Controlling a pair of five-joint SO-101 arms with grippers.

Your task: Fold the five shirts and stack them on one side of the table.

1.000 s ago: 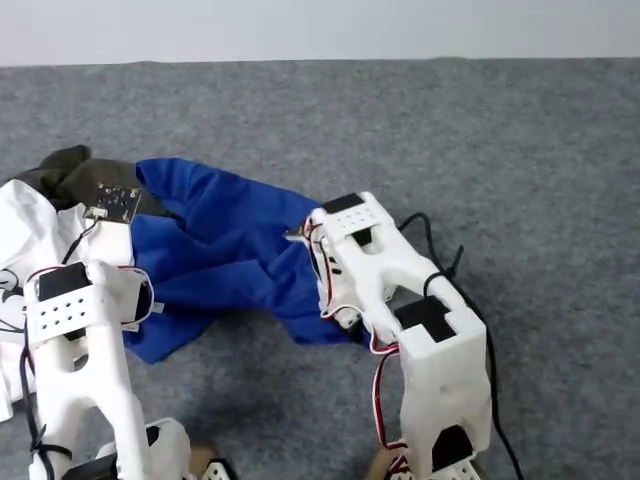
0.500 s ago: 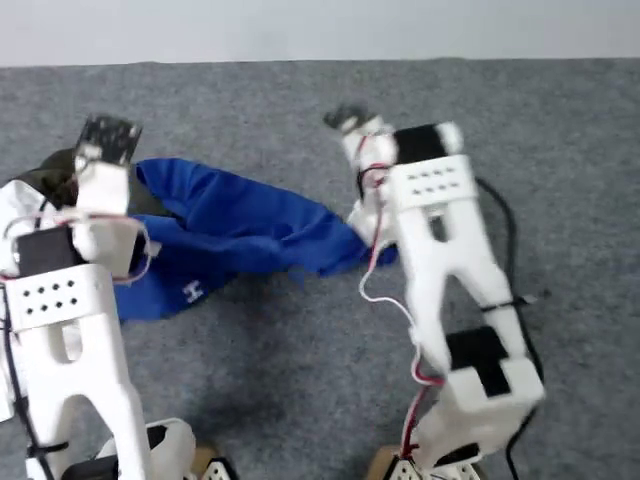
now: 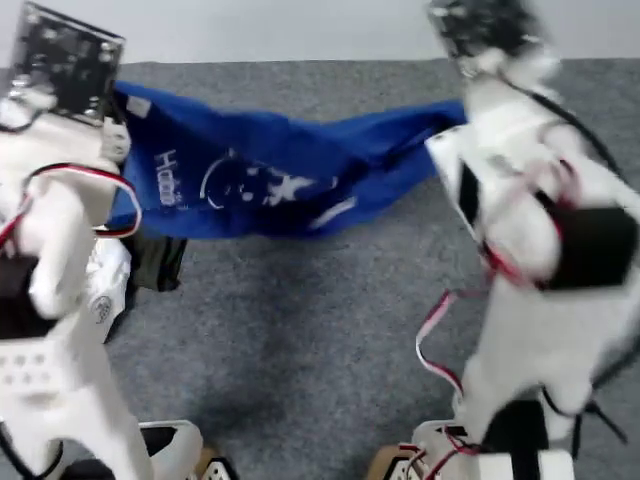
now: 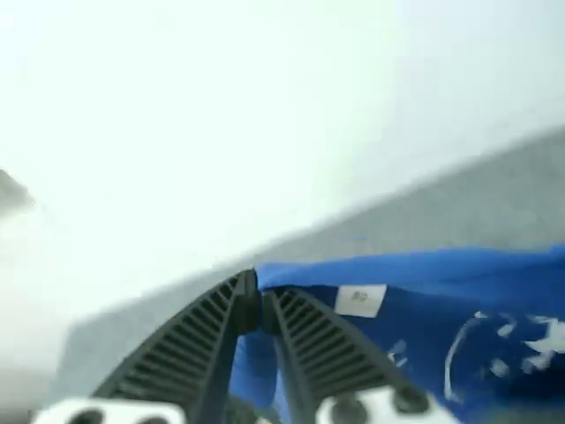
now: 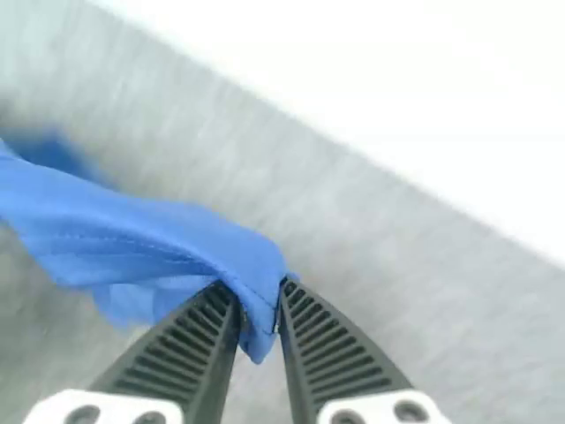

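A blue shirt with white print hangs stretched above the grey table, held between both arms. In the left wrist view, my left gripper is shut on one edge of the blue shirt, close to its white label. My right gripper is shut on a bunched corner of the blue shirt at the other end. In the high view the left arm stands at the left and the right arm at the right, both raised high.
A white shirt and a dark olive shirt lie crumpled on the table at the left, partly under the left arm. Bare grey table surface spreads below the hanging shirt and between the arm bases.
Both arms have risen and spread apart, lifting the blue shirt off the table and pulling it out wide. The dark and white shirts stay on the left.
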